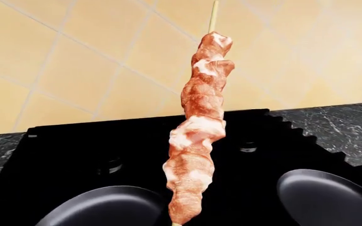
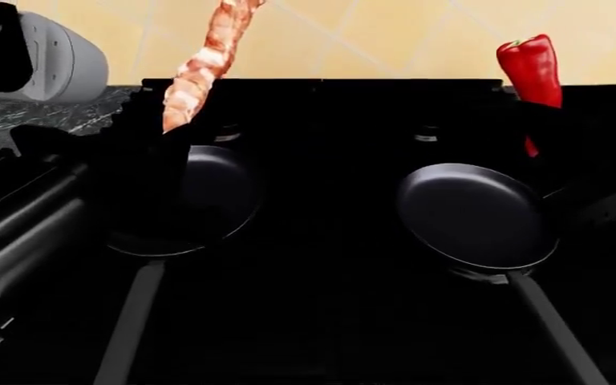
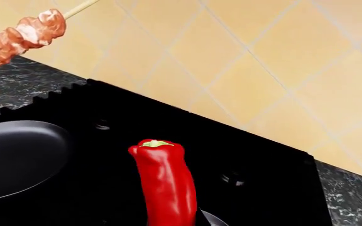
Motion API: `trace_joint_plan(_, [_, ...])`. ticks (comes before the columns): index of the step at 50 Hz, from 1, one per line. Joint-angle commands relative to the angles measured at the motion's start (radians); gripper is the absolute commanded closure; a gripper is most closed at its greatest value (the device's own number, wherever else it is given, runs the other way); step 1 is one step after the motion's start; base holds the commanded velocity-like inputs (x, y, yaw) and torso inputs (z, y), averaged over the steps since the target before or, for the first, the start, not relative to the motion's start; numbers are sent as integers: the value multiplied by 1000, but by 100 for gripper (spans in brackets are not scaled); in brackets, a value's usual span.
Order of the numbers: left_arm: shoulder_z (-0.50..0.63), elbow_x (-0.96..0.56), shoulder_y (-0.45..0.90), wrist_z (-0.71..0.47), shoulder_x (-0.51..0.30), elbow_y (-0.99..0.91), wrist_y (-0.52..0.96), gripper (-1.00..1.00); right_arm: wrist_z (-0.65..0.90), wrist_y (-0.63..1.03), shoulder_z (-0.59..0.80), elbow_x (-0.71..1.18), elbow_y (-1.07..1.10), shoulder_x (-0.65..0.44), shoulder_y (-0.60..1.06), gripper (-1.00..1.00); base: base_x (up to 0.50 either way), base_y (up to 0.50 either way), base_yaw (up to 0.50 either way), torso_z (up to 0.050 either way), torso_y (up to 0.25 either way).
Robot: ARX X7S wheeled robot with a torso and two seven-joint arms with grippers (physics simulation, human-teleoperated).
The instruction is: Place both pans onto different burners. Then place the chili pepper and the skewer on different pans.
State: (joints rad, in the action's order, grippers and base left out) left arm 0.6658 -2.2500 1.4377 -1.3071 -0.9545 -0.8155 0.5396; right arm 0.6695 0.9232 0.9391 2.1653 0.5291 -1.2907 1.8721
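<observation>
Upright, the glossy red chili pepper (image 3: 164,186) shows a pale stem end.

Two black pans sit on the stove's front burners (image 2: 426,135), handles pointing toward the robot: the left pan (image 2: 206,200) and the right pan (image 2: 477,215), well apart, both with bare dark grey insides. The skewer (image 2: 203,68), a pale stick threaded with pinkish-brown meat, stands nearly upright above the left pan's far edge, leaning slightly. The chili pepper (image 2: 531,72), glossy red, stands upright above the right pan's far right rim, green-tipped end up.
</observation>
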Motion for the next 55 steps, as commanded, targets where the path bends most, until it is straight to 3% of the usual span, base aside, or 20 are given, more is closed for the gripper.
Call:
trace_joint_plan(1, [-10, 28, -21, 1, -6, -13, 21, 100, -21, 9, -23, -28, 16, 7, -39, 100, 0, 0, 0, 0, 0])
trace_joint_plan(13, [-1, 18, -10, -11, -5, -12, 23, 100, -29, 15, -26, -34, 14, 12, -42, 100, 0, 0, 0, 0, 1])
trace_joint_plan(35, [181, -433, 329, -203, -33, 203, 233, 100, -74, 37, -31, -74, -17, 29, -51, 100, 0, 0, 0, 0, 0])
trace_joint_plan(55, [314, -539, 432, -228, -137, 237, 298, 100, -63, 74, -37, -62, -43, 44, -24, 100, 0, 0, 0, 0, 0])
